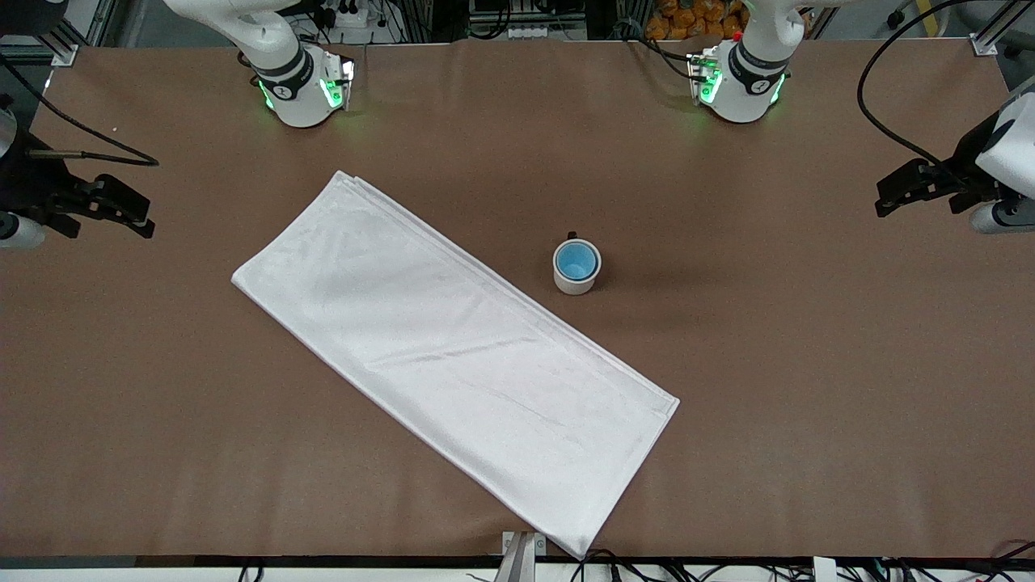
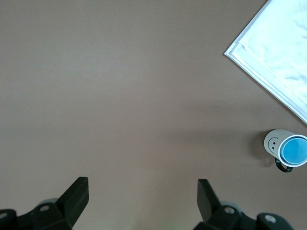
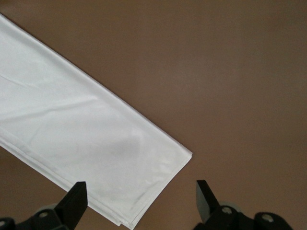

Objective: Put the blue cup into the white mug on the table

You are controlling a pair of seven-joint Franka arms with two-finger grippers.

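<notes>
The blue cup (image 1: 576, 260) sits upright inside the white mug (image 1: 575, 282), which stands on the brown table (image 1: 808, 364) near its middle, beside the long edge of the white cloth. In the left wrist view the mug (image 2: 272, 142) shows a smiley face and the cup (image 2: 293, 150) fills its mouth. My left gripper (image 1: 885, 198) is open and empty over the left arm's end of the table, well apart from the mug; its own view shows it (image 2: 144, 191) over bare table. My right gripper (image 1: 139, 214) is open and empty over the right arm's end, its own view showing it (image 3: 141, 194) over the cloth's corner.
A large folded white cloth (image 1: 453, 356) lies slantwise across the middle of the table, from near the right arm's base down to the edge nearest the front camera. It also shows in both wrist views (image 2: 283, 48) (image 3: 72, 134). Cables lie along the table's edges.
</notes>
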